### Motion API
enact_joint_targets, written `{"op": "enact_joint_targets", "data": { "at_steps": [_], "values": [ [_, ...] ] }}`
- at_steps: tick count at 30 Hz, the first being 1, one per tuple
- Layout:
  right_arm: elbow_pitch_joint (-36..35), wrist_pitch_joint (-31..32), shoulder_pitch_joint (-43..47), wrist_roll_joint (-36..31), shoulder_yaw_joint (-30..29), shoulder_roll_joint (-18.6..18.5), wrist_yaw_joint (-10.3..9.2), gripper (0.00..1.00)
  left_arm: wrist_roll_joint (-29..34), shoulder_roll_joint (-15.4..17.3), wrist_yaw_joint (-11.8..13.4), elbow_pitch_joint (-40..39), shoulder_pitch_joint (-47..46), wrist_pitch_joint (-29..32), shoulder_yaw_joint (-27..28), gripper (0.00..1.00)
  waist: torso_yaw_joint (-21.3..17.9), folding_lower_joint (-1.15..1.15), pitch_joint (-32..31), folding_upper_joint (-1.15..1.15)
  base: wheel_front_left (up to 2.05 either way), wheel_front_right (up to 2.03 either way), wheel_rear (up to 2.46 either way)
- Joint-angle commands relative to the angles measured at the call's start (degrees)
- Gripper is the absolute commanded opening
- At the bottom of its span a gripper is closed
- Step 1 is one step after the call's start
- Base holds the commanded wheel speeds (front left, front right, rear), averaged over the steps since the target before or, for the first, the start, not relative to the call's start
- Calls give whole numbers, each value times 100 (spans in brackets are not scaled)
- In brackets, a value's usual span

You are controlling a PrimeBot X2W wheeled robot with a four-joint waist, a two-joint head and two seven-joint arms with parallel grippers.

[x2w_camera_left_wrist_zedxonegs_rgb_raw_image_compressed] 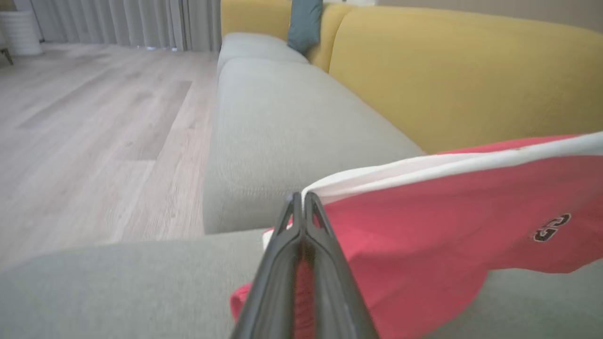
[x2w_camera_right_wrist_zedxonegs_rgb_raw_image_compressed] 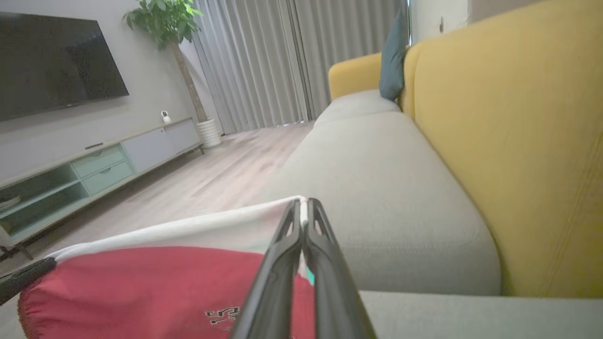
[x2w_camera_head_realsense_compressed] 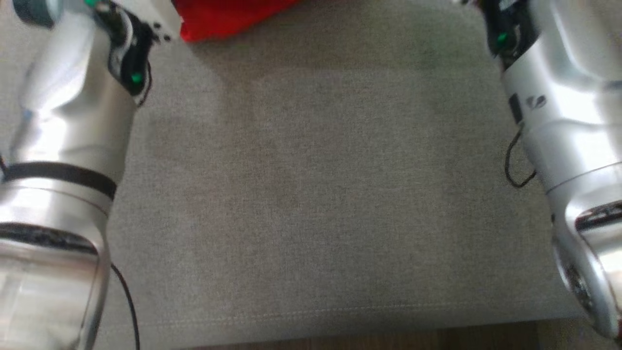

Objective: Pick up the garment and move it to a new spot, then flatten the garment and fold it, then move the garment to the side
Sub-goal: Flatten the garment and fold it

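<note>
Red fabric garment with a white band (x2w_camera_left_wrist_zedxonegs_rgb_raw_image_compressed: 424, 221), held up at the far side of the grey sofa seat cushion (x2w_camera_head_realsense_compressed: 311, 194).
Left gripper (x2w_camera_left_wrist_zedxonegs_rgb_raw_image_compressed: 301, 200) and right gripper (x2w_camera_right_wrist_zedxonegs_rgb_raw_image_compressed: 304, 205) each pinch the white band, fingers pressed together on it. The head view catches red cloth at the far edge; the wrist views add its dark printed logo (x2w_camera_left_wrist_zedxonegs_rgb_raw_image_compressed: 551, 227) and the yellow sofa backrest (x2w_camera_right_wrist_zedxonegs_rgb_raw_image_compressed: 509, 141).

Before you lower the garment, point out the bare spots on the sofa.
Grey seat cushion: bare between left forearm and right forearm, from the red garment down to its front seam. Neighbouring cushion along the yellow backrest: bare too. Crowded at the garment.
</note>
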Motion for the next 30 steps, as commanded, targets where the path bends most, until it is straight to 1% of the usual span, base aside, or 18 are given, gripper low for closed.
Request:
{"op": "enact_joint_targets", "data": {
  "at_steps": [1,4,9,12,16,18,21,23,26,28,29,30],
  "values": [
    [-106,-72,40,78,65,127,-4,0,-37,197,-2,-125,-174,-68,158,0,30,-1,116,0,0,0,0],
    [32,-213,199,378,125,144,-4,0,-124,152,-5,-60,-11,-68,324,0,55,-1,239,0,0,0,0],
    [-77,-376,775,714,298,154,-4,0,-88,162,37,-377,609,-69,594,0,82,-1,176,0,0,0,0],
    [-395,-409,1268,844,511,97,-4,0,-48,152,30,-685,1191,-69,735,0,66,-1,51,0,0,0,0],
    [-1018,-434,2118,896,691,-161,-4,0,104,119,9,-1312,2111,-69,815,0,93,-1,-229,0,0,0,0],
    [-1396,-439,2655,902,685,-297,-4,0,191,108,18,-1675,2608,-69,841,0,114,-1,-411,0,0,0,0],
    [-1977,-413,3558,920,444,-444,-4,0,343,92,56,-2298,3390,-69,785,0,135,-1,-682,0,0,0,0],
    [-2409,-293,4184,848,213,-514,-4,0,446,111,126,-2686,3905,-70,696,0,173,-1,-886,0,0,0,0],
    [-3170,133,5182,631,-240,-564,-4,0,424,119,191,-3191,4639,112,567,0,254,-1,-1162,0,0,0,0],
    [-3870,465,5821,399,-557,-556,-4,0,415,168,292,-3597,5080,311,503,0,288,-1,-1311,0,0,0,0],
    [-3870,465,5821,399,-557,-556,-4,0,415,168,292,-3597,5080,311,503,0,288,-1,-1311,0,0,0,0],
    [-4215,710,6151,271,-728,-527,-4,0,392,193,346,-3824,5298,444,481,0,303,-1,-1377,0,0,0,0]
  ]
}}
